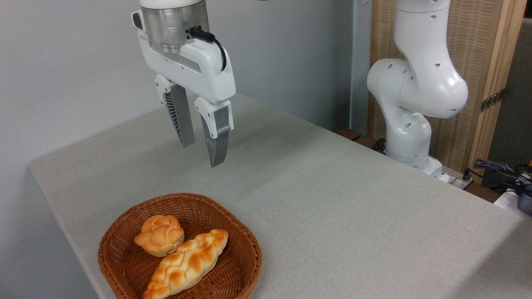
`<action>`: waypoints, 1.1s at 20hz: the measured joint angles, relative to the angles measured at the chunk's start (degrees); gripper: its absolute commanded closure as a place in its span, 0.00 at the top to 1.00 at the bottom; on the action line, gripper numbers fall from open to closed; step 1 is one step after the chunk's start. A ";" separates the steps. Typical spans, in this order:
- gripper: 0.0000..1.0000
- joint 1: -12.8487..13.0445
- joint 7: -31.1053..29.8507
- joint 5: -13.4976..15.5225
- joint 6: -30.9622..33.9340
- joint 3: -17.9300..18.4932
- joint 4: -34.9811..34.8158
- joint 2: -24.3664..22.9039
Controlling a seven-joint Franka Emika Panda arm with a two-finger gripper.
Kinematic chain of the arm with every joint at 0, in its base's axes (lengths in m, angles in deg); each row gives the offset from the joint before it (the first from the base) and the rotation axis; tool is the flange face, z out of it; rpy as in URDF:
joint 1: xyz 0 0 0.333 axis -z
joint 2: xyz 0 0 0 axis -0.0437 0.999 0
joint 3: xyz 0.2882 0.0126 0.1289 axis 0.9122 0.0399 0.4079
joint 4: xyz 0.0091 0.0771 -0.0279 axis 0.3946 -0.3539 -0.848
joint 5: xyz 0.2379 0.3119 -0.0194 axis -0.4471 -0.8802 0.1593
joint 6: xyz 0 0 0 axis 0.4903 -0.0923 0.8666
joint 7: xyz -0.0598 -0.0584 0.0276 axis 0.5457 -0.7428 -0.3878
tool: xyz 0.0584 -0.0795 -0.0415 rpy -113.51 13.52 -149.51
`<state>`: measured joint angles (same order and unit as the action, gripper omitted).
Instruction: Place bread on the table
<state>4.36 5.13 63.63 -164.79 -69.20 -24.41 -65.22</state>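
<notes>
Hanging above the table, the white two-finger gripper (203,154) with grey ribbed fingers (183,118) points straight down, its jaws standing apart with a clear gap between them and nothing held. It hovers well above the cloth, over the far left part of the tabletop, and sits well apart from everything lying below it. A black cable loops from the silver metal collar at the top of the gripper body down its right side. The large flat table (332,187), covered in light grey-beige cloth with a rounded corner at the left, fills most of the scene. At the near left edge of it stands a brown woven wicker basket (245,245), round and shallow. Inside the basket, on the left side, lies the small round golden-orange bun (160,235) with a knotted, lumpy top and a paler base; this bread is in the basket, not on the cloth. Just beside it, to the right and nearer, lies a long braided golden loaf (189,262), set on a slant and touching or nearly touching the bun. At the far right the white jointed arm (415,91) of the robot rises from its base beyond the table edge, in front of a wooden-framed woven screen (474,62). Some dark cables (498,168) lie at the far right edge.
</notes>
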 measured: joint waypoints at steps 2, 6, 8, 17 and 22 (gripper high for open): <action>1.00 0.00 0.00 0.00 0.00 0.06 0.00 -0.04; 1.00 -0.01 0.00 0.00 0.00 0.57 0.00 -0.10; 1.00 -0.01 0.00 0.00 0.00 0.60 0.00 -0.10; 1.00 -0.01 0.00 0.00 0.00 0.63 0.00 -0.13; 1.00 0.01 -0.09 0.01 -0.86 0.60 0.00 -0.11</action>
<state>4.37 5.04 63.65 -165.65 -68.60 -24.40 -65.33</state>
